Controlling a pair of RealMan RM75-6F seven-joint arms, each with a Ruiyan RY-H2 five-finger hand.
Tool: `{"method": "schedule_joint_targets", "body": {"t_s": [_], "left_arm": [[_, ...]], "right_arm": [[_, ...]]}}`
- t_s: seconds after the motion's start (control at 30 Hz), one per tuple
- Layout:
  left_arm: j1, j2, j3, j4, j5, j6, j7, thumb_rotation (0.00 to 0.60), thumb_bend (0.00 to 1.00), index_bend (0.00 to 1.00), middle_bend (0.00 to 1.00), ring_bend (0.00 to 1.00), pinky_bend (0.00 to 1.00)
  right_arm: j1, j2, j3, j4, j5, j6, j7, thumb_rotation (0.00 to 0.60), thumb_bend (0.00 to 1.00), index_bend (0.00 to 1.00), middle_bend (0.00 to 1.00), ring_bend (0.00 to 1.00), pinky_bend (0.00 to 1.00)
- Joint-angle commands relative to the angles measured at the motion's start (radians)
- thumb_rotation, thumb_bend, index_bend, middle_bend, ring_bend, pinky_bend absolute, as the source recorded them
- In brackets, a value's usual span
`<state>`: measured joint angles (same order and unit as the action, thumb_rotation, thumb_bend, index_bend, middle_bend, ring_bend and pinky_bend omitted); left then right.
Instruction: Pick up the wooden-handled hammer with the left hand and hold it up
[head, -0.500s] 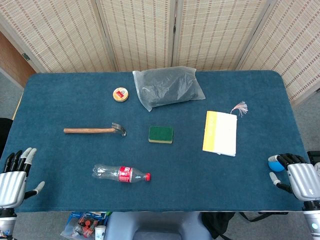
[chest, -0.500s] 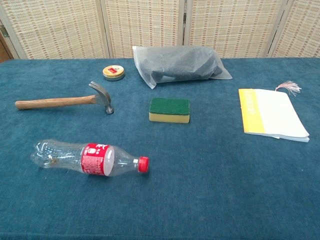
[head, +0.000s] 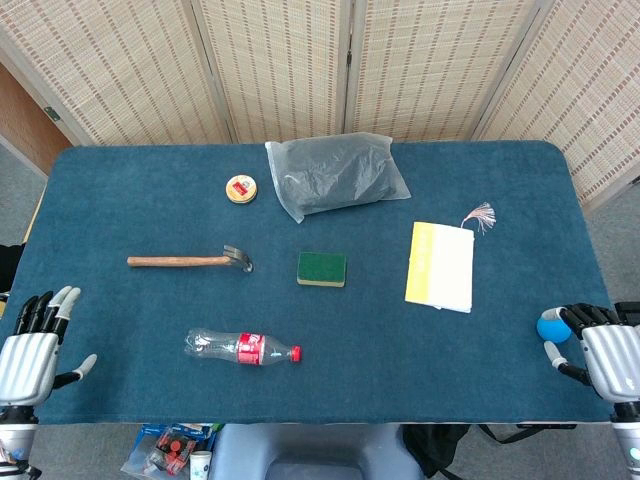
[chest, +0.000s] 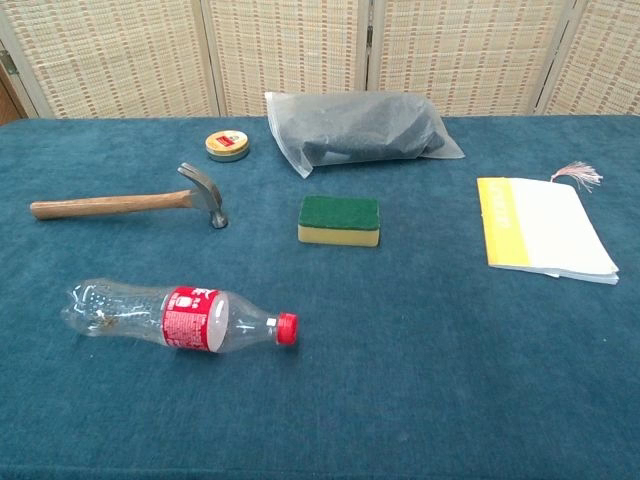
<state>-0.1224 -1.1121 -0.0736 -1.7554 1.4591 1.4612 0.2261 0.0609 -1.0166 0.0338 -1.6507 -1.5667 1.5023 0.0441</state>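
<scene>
My left hand spread, holding nothing, now slightly further in over the table's near corner, hammer unmoved, well apart, right hand curled around a blue ball

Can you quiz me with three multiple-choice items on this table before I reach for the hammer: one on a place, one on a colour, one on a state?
1. Where does the hammer lie relative to the sponge?
A. Further left in the head view
B. On top of it
C. Further right in the head view

2. What colour is the cap of the bottle?
A. Blue
B. Red
C. White

3. What is the left robot hand doing?
A. Gripping the hammer handle
B. Pressing on the bottle
C. Holding nothing, at the table's near left corner

Answers:
1. A, the hammer lies left of the sponge with bare cloth between them.
2. B, the cap at the bottle's right end is red.
3. C, its fingers are spread, apart from every object.
</scene>
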Motion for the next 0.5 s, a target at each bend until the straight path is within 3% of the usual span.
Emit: {"method": "schedule_joint_targets", "body": {"t_s": [0.03,0.3,0.5], "left_arm": [[-0.062,0.021,-0.027,-0.007,0.006,-0.076,-0.057,0.6,0.18,0.07,0.01,0.06,0.0],[-0.24,0.0,-0.117,0.023,-0.07,-0.283,-0.1,0.6,0.18,0.16,0.16,0.08,0.0],[-0.382,-0.068,-0.163,0.098,-0.195,-0.458,-0.031,0.6,0.18,0.2,0.16,0.08,0.0]], "right_arm": [[0.001,0.008,0.004,-0.007,-0.005,0.005,-0.006,0.6,0.32,0.37,0.39,0.3,0.3],[-0.002,0.021,0.002,-0.022,-0.017,0.015,-0.01,0.6,0.32,0.37,0.39,0.3,0.3],[-0.014,0.025,-0.002,-0.023,-0.019,0.031,-0.006,0.6,0.32,0.37,0.38,0.3,0.3]]}}
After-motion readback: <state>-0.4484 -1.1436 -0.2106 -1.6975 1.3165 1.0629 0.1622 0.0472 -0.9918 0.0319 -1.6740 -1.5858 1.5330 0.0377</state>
